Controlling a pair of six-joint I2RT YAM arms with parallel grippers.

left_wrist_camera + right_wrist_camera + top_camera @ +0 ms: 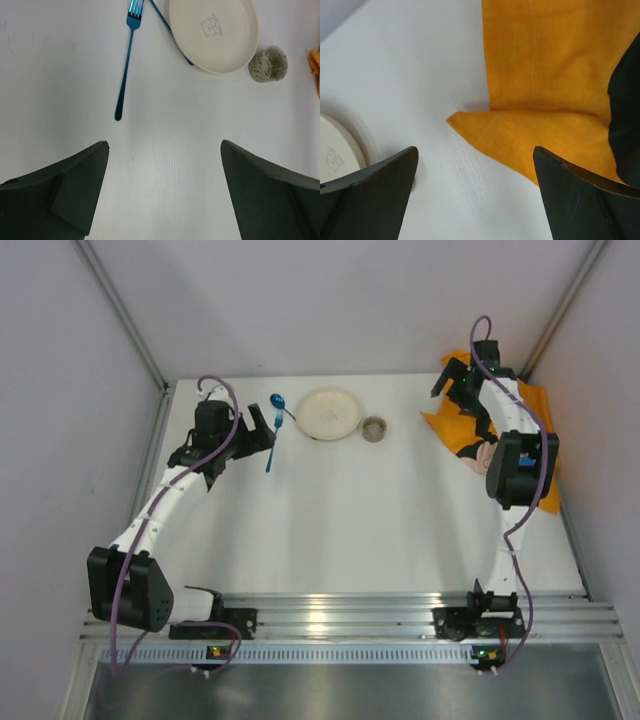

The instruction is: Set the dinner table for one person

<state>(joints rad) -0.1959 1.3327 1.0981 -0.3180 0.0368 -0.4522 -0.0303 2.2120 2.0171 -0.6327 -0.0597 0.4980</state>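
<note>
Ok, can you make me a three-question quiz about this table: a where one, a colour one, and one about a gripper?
1. Seen from above, where is the cup next to the plate? A left of it, B right of it, C on it
2. What colour is the fork? A red, B blue, C green
3. The left gripper is: A open and empty, B shut on the fork, C shut on the cup

Answers: 1 B, it stands between the plate and the orange cloth. 2 B, it is shiny blue. 3 A, its jaws stand wide apart over the table.
</note>
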